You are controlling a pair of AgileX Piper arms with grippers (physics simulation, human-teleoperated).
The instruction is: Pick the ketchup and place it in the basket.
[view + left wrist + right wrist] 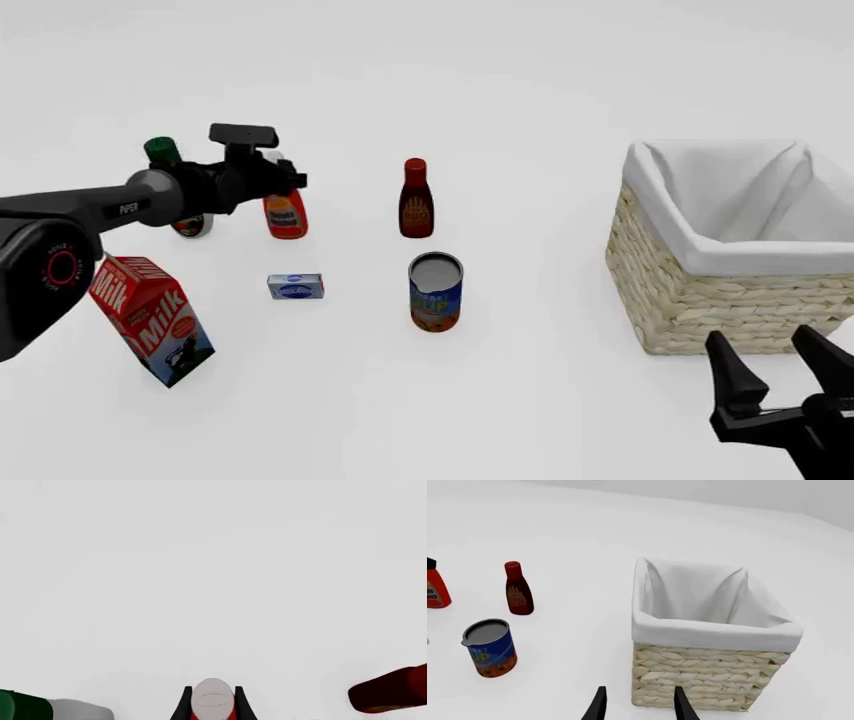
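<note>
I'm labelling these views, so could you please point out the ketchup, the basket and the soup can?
ketchup (286, 214): front view, on its yellow-orange label.
basket (707, 672): right wrist view, on its woven front wall.
soup can (435, 295): front view, on its blue side.

Basket (714, 680) w/ white lining just past open gripper (639, 705).

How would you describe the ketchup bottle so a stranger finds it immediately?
Start at the left arm's gripper; the ketchup stands upright between its fingers. Unlike the slimmer dark-red bottle to its right, it is red-orange with a yellow-orange label.
</note>
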